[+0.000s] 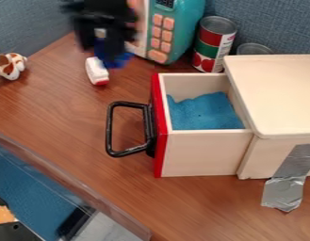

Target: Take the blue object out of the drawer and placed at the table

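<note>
The dark blue object (114, 58), blurred in outline, is at the lower end of the black gripper (107, 46), above the table (188, 207), beyond and to the left of the open drawer (159, 141), which serves as the landmark. The gripper is closed on this object; how wide a gap remains between its fingers cannot be told.

Just below the object, likewise up and to the left of the drawer, lies a small red-and-white item (96, 70). The drawer has a red front and a black handle (110, 127) on its left side; inside it lies crumpled blue material (204, 113). To its right is the pale wooden cabinet (273, 94), with silver tape (284, 188) on its near side.

Behind the drawer stand a red-and-green can (214, 44), a second can (253, 48) and, farther left, a teal toy appliance (190, 28) with pink buttons. Well to the drawer's left sits a brown-and-white figure (11, 67); nearer the camera, a clear-walled bin (88, 192).
</note>
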{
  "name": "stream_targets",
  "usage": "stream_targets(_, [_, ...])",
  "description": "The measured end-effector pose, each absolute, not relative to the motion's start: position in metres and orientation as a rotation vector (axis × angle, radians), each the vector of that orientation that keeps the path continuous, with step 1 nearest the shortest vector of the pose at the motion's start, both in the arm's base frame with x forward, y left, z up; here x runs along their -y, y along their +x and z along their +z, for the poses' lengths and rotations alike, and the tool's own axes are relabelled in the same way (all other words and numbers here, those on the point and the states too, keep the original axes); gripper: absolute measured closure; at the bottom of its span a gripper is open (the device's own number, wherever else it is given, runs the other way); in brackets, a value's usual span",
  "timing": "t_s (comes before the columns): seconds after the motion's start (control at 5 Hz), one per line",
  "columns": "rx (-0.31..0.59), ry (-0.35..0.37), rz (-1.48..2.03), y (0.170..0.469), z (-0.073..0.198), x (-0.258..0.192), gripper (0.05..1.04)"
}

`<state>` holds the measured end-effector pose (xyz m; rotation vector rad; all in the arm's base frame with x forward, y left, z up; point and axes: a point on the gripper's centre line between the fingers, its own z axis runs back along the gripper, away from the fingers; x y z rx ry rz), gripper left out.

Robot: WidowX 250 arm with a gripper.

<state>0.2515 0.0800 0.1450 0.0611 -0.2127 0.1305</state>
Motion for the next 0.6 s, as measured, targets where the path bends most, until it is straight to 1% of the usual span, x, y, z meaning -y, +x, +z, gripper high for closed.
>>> stream_targets(0.2, [0.144,0.055,0.259,0.229,0.12,-0.107,0.509])
stream_targets(0.4, [0.068,0.042,0.321,0.204,0.078,-0.129,0.509])
stream_targets(0.6, [0.042,0.044,0.39,0.18,0.054,-0.147,0.509])
